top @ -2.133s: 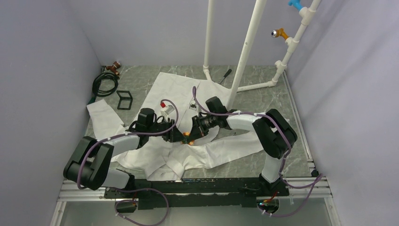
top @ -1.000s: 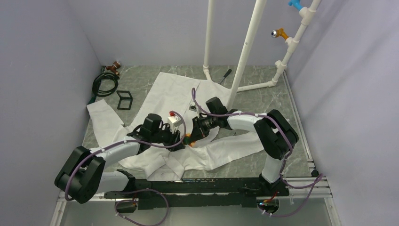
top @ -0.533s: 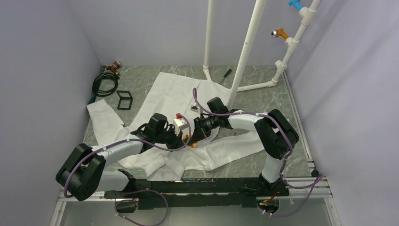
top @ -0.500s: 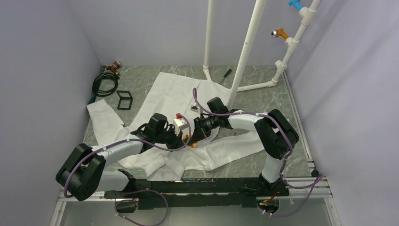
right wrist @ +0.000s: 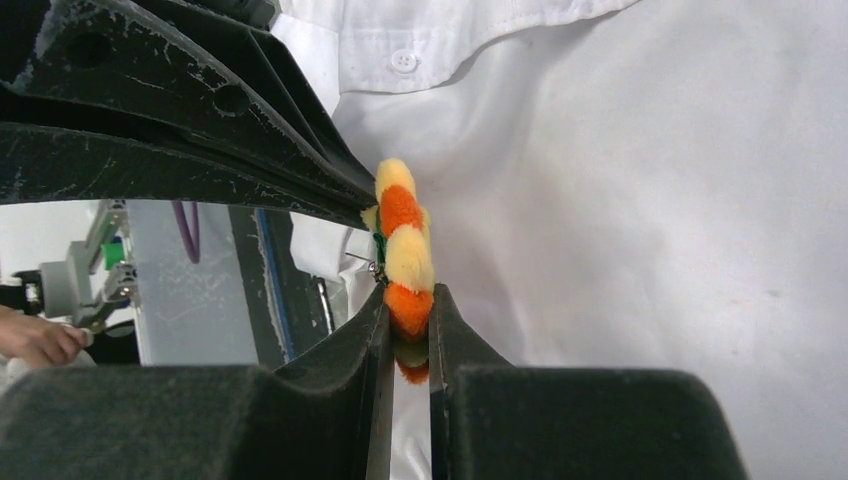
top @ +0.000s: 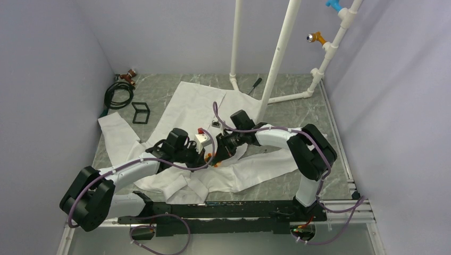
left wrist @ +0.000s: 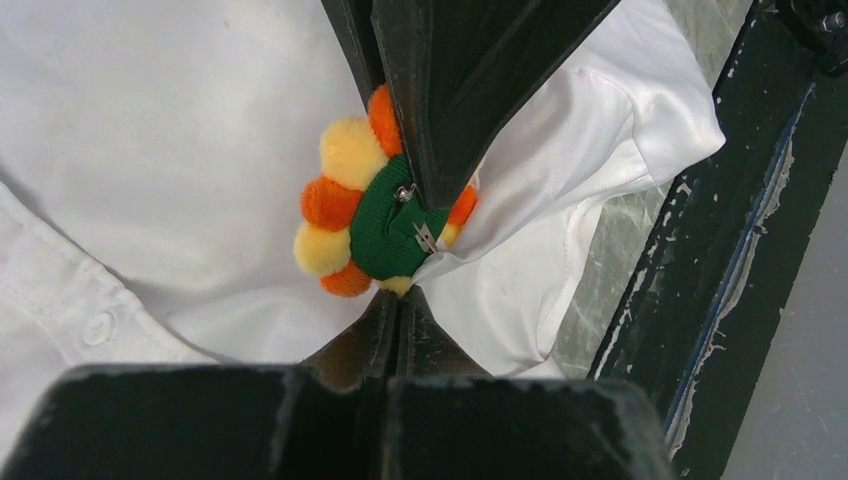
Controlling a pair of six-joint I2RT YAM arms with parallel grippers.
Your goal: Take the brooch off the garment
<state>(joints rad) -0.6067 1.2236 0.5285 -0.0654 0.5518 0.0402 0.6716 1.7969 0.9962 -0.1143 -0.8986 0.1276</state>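
Observation:
The white garment (top: 191, 101) lies spread and wrinkled on the grey table. The brooch (top: 211, 158) is at the shirt's near middle, between both grippers. My right gripper (right wrist: 408, 300) is shut on the brooch (right wrist: 403, 250), which shows edge-on with orange and yellow petals. In the left wrist view the brooch (left wrist: 375, 225) shows its green back and pin, with the right fingers (left wrist: 450, 100) clamped over it. My left gripper (left wrist: 400, 297) is shut right under the brooch, and a thin fold of the garment (left wrist: 520, 230) runs into its tips.
A white pipe frame (top: 276, 58) stands at the back right with an orange hook (top: 317, 37). A black hose coil (top: 119, 94) and a black square frame (top: 141, 112) lie at the back left. The table's dark front rail (left wrist: 700, 250) is close by.
My left arm moved a little toward the near side of the brooch and its gripper went from open to shut just under it. The right gripper kept its hold on the brooch.

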